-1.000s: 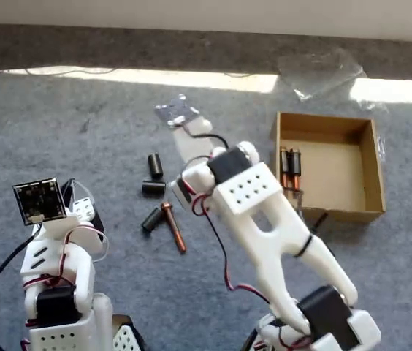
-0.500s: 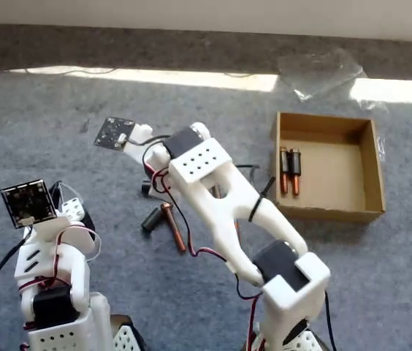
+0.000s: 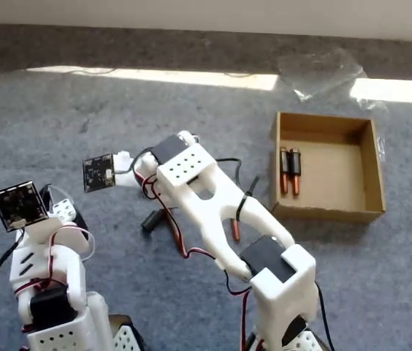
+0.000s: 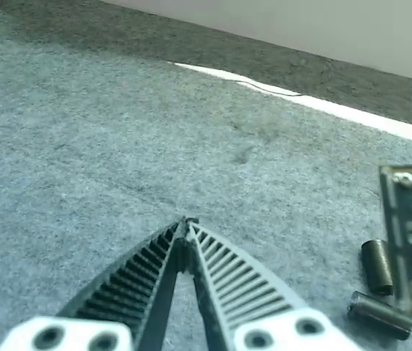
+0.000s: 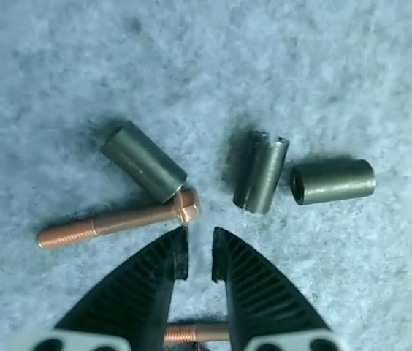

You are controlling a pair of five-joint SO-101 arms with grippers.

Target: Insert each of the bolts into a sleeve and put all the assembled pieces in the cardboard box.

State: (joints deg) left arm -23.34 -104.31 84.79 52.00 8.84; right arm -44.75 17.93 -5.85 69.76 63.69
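Right pincer [image 5: 199, 252], barely parted and empty, has swung away from the cardboard box [image 3: 325, 213] and now hangs over a loose bolt [image 5: 118, 219] and three sleeves [image 5: 261, 174] well apart from that box. Two assembled pieces [image 3: 289, 172] already lie inside it, so another pairing likely begins.

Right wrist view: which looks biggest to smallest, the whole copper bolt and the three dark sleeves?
1. Copper bolt, clearly longest.
2. Then the sleeve by its head, middle sleeve and end sleeve: too alike to rank.
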